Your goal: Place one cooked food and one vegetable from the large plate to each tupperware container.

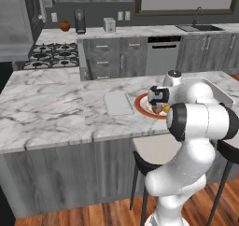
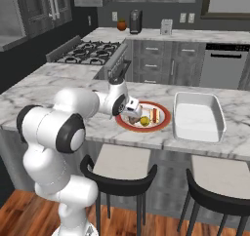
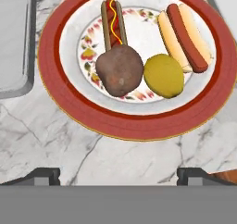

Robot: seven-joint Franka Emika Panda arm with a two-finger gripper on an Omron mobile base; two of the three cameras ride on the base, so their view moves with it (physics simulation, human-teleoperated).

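Note:
The large plate (image 3: pixel 52 65), red-rimmed with a white flowered centre, holds a mustard-topped hot dog (image 3: pixel 112 26), a second hot dog in a bun (image 3: pixel 185 35), a brown potato (image 3: pixel 120 69) and a yellow-green round vegetable (image 3: pixel 163 75). My gripper (image 3: pixel 119 176) hovers above the plate's near edge, open, its fingertips wide apart with nothing between them. The small flat pale-grey tray (image 1: pixel 117 102) lies left of the plate (image 1: pixel 138 103). On the other side of the plate (image 2: pixel 165 119) stands the deeper white container (image 2: pixel 197 115). The hand (image 2: pixel 130 108) hangs over the plate's left part.
All of this sits on a marble island counter (image 1: pixel 51 113). Two dark stools (image 2: pixel 119 174) stand at its near side. A stove (image 1: pixel 51 54) and back counter with a sink (image 1: pixel 200 28) lie beyond.

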